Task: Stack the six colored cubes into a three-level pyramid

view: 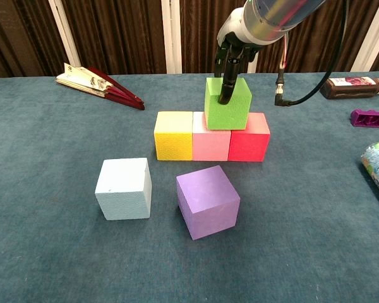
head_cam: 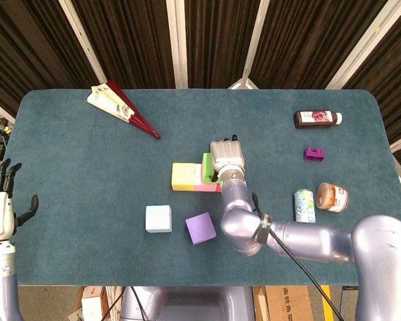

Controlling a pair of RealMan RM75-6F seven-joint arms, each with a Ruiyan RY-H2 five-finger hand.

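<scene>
The right hand [view: 230, 60] reaches down and grips the green cube [view: 227, 104], which sits atop the pink cube [view: 210, 144] and red cube [view: 248, 145] in the 3-cube row, while the left hand [head_cam: 0, 207] hangs empty, fingers apart, beside the desk [head_cam: 87, 174].
</scene>
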